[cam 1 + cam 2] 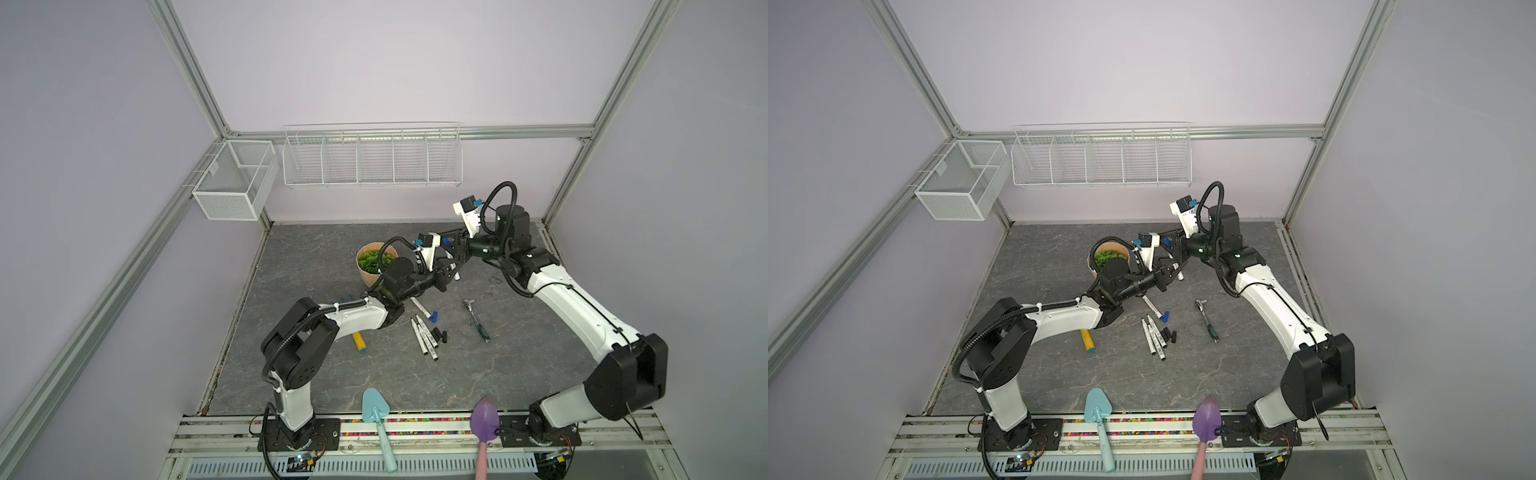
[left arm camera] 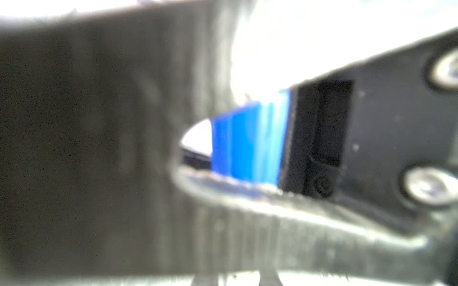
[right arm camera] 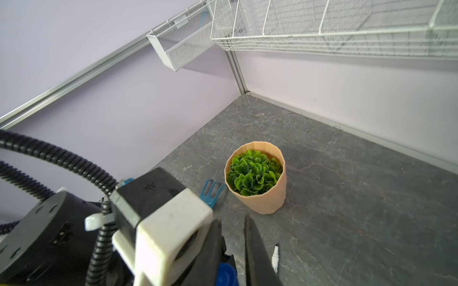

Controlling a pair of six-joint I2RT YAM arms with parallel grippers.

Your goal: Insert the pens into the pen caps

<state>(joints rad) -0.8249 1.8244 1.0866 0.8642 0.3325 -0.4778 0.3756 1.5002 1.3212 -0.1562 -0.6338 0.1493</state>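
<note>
Your left gripper (image 1: 445,275) is shut tight on a pen (image 1: 456,275), up in the air by the plant pot (image 1: 368,277). Your right gripper (image 1: 454,246) pinches a blue cap (image 1: 445,241) close to that pen. I cannot tell if they touch. Four more pens (image 1: 424,338) lie on the table (image 1: 332,249), with loose caps (image 1: 439,335) just beside them.

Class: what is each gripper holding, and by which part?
The left gripper grips a white pen around its barrel, with one end sticking out. The right gripper pinches a blue cap by its sides.
</note>
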